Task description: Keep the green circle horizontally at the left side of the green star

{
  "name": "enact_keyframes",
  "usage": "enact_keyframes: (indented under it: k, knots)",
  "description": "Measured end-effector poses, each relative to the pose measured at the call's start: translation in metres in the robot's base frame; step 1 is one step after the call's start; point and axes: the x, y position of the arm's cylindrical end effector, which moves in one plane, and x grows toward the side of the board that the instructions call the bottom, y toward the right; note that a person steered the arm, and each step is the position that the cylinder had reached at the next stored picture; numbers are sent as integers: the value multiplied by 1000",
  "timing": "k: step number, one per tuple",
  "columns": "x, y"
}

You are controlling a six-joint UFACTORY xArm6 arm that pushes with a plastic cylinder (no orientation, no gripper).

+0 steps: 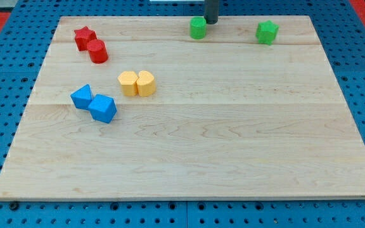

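The green circle (198, 28) sits near the board's top edge, a little right of the middle. The green star (267, 32) sits to its right, at about the same height in the view. My tip (211, 22) comes down from the view's top and stands just to the right of the green circle, close to it or touching it. The star is well apart from the tip.
A red star (83, 37) and a red cylinder (97, 51) sit together at the top left. Two yellow blocks (137, 83) touch each other left of centre. Two blue blocks (94, 103) touch at the left. The wooden board (189, 158) lies on a blue pegboard.
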Motion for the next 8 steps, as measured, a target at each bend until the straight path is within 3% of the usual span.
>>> enact_keyframes:
  k: [1,3,4,5,6,7,8]
  knots:
    - [1,-45]
    - [26,-43]
    - [54,-35]
    - [114,-61]
    - [116,-59]
    - [83,-38]
    - [89,-47]
